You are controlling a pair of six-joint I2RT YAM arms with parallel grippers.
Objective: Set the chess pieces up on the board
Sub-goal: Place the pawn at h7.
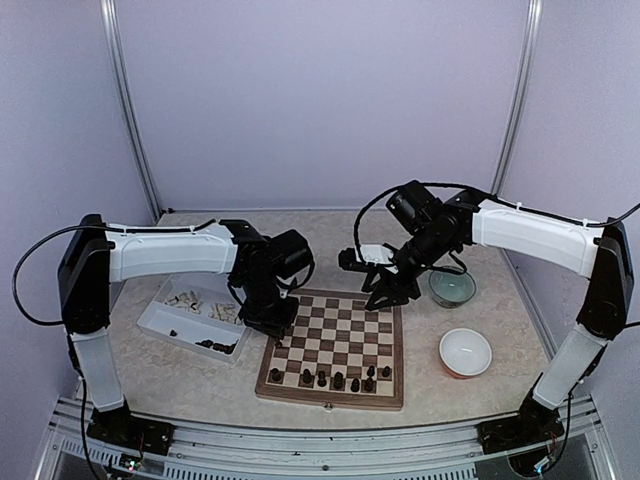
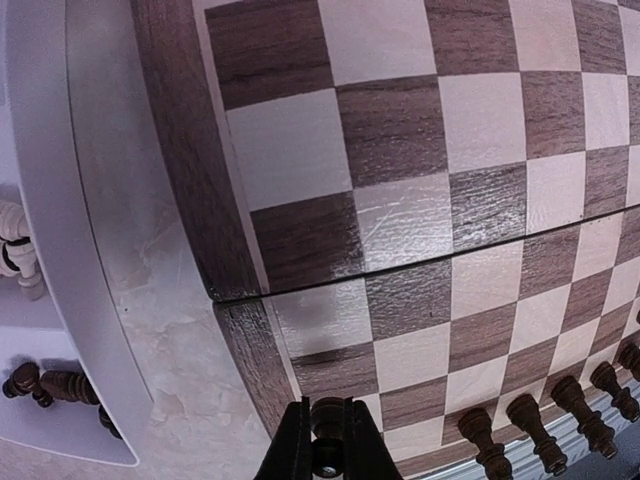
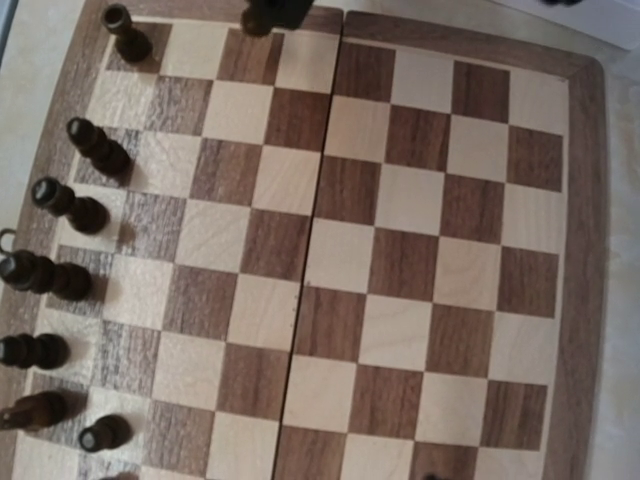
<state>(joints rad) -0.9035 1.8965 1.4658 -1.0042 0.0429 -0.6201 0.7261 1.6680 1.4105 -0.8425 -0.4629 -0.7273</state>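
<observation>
Reaching in from the left, I bend my left arm down over the left side of the board [image 1: 340, 330], and my left gripper [image 2: 328, 445] is clamped on a dark chess piece [image 2: 327, 415] close to the border. My right arm stretches across, its right gripper [image 1: 388, 290] hanging above the far edge; it is partly open. Other dark chess pieces [image 1: 330, 377] stand along the near rank, and more lie in the white tray [image 1: 165, 318] beside the board.

High rear view; both close wrist views share the board [image 1: 340, 332].
</observation>
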